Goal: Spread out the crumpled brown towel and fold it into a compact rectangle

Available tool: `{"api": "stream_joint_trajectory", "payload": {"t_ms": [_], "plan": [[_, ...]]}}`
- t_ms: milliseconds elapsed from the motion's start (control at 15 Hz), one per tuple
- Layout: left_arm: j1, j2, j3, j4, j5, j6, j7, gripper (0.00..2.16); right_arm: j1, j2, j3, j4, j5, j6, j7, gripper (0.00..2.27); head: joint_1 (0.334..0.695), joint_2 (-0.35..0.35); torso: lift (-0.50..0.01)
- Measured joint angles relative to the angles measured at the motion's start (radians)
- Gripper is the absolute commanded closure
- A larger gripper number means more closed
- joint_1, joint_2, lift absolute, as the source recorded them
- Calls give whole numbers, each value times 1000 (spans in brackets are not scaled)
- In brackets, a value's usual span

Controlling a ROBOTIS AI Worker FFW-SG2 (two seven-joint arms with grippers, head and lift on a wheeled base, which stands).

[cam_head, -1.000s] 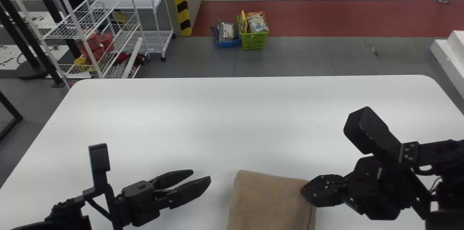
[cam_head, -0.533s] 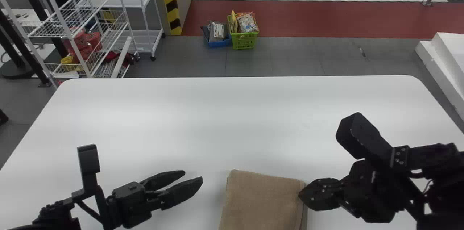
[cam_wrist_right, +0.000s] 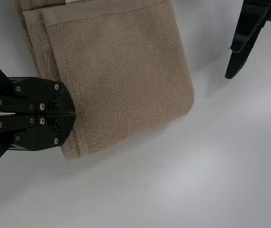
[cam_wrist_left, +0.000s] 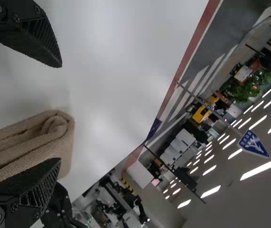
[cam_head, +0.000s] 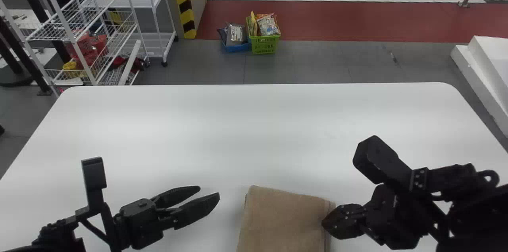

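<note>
Right claw (cam_head: 326, 224): pressed together, positioned at towel (cam_head: 285, 220) edge.
Left claw (cam_head: 209, 191): spread, held apart.
Towel: folded, laid on counter (cam_head: 238, 133).

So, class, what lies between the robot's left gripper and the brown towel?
Nothing but a bare stretch of the white table lies between the left gripper and the towel, as the head view shows.

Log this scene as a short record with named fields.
Surface: white, round-cornered table
Item: brown terry-cloth towel, folded in layers, lying on the table
Left end effector: black, flat-fingered, open, left of the towel in the head view
Right end effector: black, flat-fingered, shut, tips at the towel's hemmed edge
Floor beyond: green plastic basket holding bagged goods
</note>
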Motion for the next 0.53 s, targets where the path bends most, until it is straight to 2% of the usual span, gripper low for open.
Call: {"api": "stream_joint_trajectory", "payload": {"t_ms": [533], "plan": [[-2,-1,-4,6,1,-2,-15,120,-17,10,15,38,12,-23,0,1656,695,27,-127]]}}
